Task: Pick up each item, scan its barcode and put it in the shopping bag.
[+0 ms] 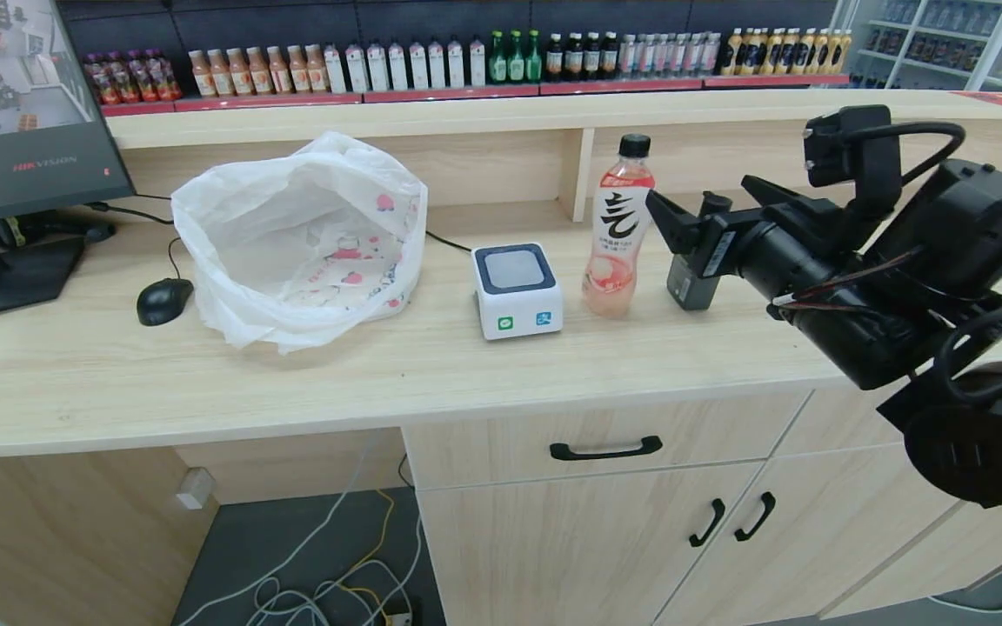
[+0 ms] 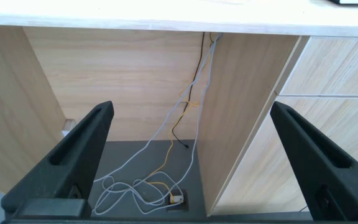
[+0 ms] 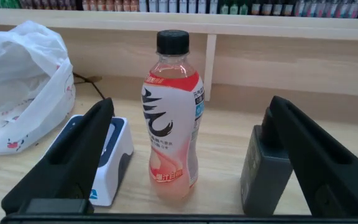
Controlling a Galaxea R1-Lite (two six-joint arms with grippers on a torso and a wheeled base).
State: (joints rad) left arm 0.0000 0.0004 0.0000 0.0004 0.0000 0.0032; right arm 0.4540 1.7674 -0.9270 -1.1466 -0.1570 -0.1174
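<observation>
We see the bottle (image 1: 618, 230) (image 3: 171, 118) upright on the counter (image 1: 379, 365), right of centre, near the back edge, cap on. Our right gripper (image 1: 699, 198) (image 3: 191, 102) hovers over the counter's right end, jaws spread wide, holding nothing; from its wrist camera the bottle sits between the fingers. A dark box (image 1: 691, 283) (image 3: 263, 171) stands just right of the bottle, crowding one finger. The scanner (image 1: 517, 289) (image 3: 107, 158) sits just left of the bottle, window up. The bag (image 1: 301, 239) (image 3: 17, 87) is left of that, mouth open. The mouse (image 1: 163, 300) and monitor (image 1: 23, 104) are at the left end. Our left gripper (image 2: 192, 106) hangs in front of the counter, slightly above the level of its top, also released, facing loose cables (image 2: 148, 186) on the floor.
</observation>
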